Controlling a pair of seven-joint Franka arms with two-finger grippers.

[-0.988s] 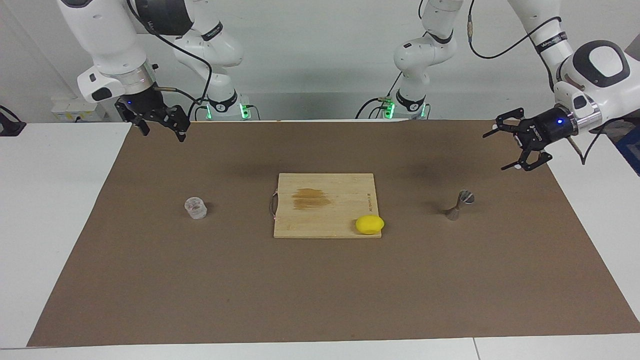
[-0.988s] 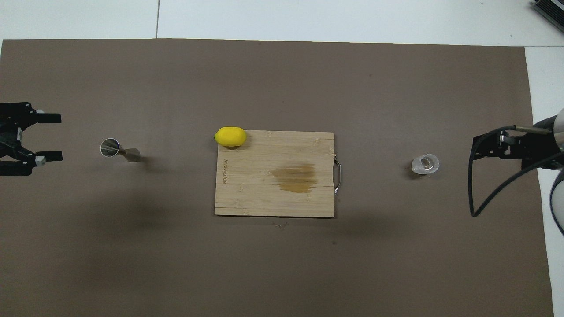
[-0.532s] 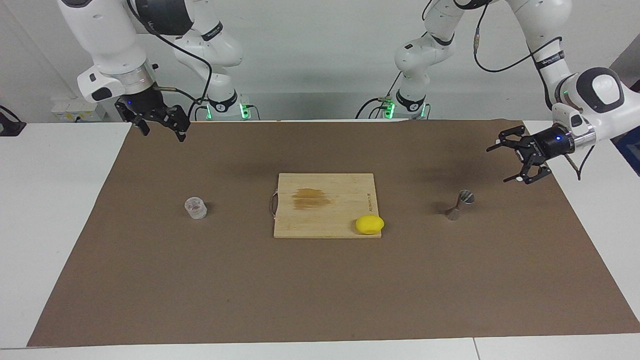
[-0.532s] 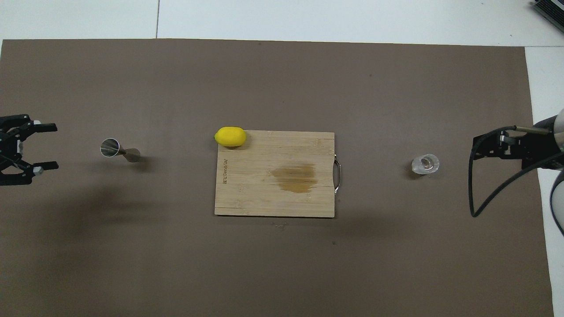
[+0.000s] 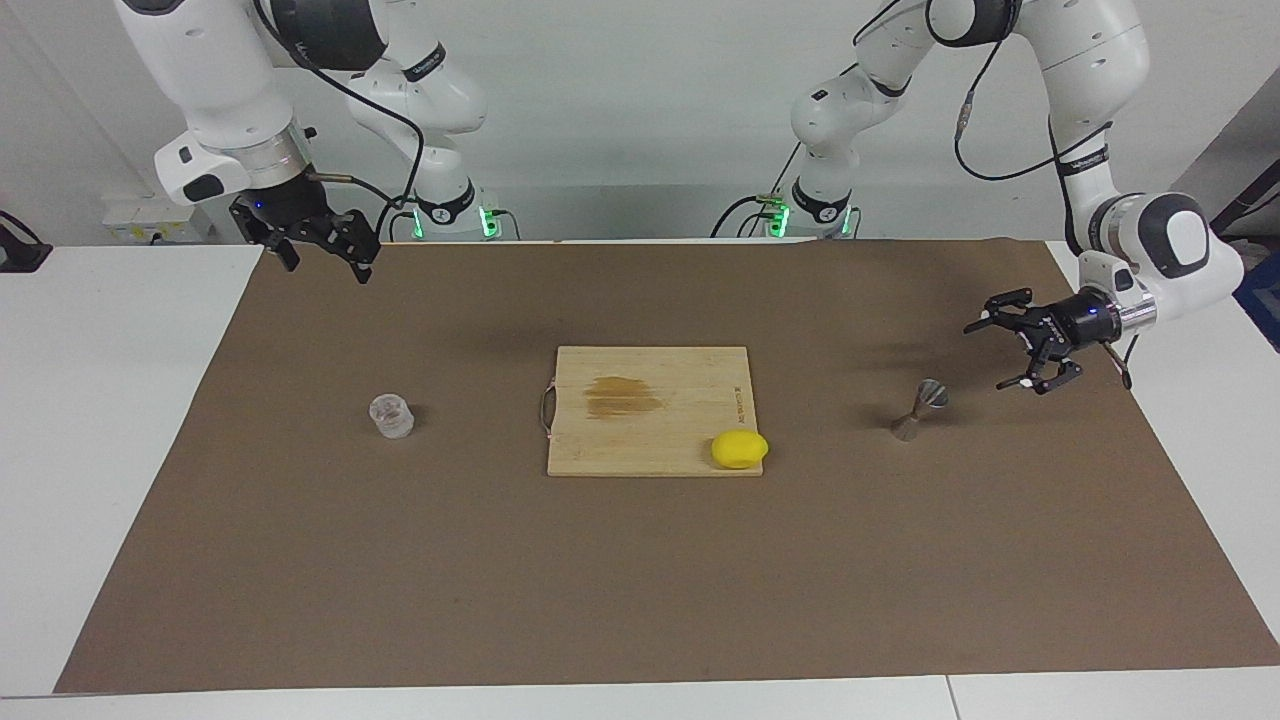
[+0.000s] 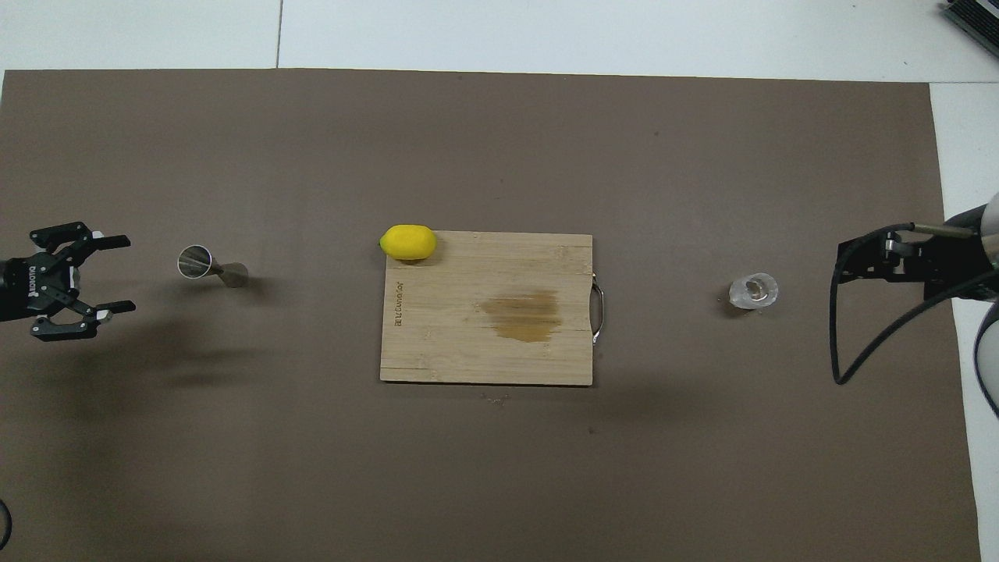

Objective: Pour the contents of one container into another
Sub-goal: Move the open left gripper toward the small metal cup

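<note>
Silver-grey metal, pinched to a narrow waist between two cones — we see the jigger [image 5: 918, 410] standing on the brown mat [image 5: 640, 580] toward the left arm's end of the table [image 5: 90, 420]; the clear ribbed tumbler [image 5: 391, 416], short and round, stands well apart toward the right arm's end. Between them lies a pale wooden board [image 5: 650, 410] with a darker stain and a metal handle; a smooth yellow lemon [image 5: 740, 449] rests on its corner. What the tumbler contains we cannot make out. The left hand [image 5: 1015, 350] is held well above the table, still short of the jigger, fingers spread wide, touching nothing. The right hand [image 5: 322, 250] waits over the mat's edge nearest the robots — it is open; in the overhead view it is partly cut off.
</note>
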